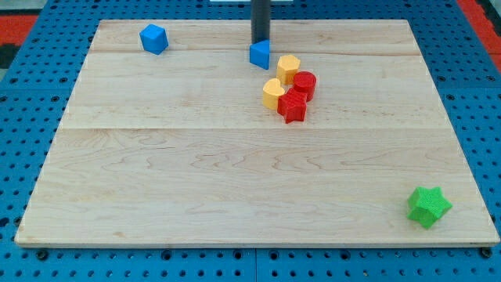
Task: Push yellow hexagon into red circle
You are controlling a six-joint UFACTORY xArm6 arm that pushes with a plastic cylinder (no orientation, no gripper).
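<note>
The arm has no claw at all, so there is nothing to call apart or together; it ends in a dark rod, and my tip (260,41) sits right at the top edge of the blue triangle (260,54), touching it or very nearly, near the view's top of the worktop (156,196).

The yellow hexagon (288,68) lies just to the view's right of and a little below that blue triangle. The red circle (304,84) is pressed against its lower right side, so the two look already in contact. Below them sit a yellow heart (273,93) and a red star (293,106), packed in with the pair. A blue cube (154,38) is well apart at the view's upper left, and a green star (428,207) sits far off at the lower right.

I'd judge the job nearly or fully done, with only a firming nudge left. To do that well, the tip should clear the blue triangle first, going round it rather than shoving through it, then come to the hexagon's upper left face and press along the line towards the circle. A short, slow push is best: the cluster is tight, and a long shove would scatter the heart and star or send the circle skidding away.
</note>
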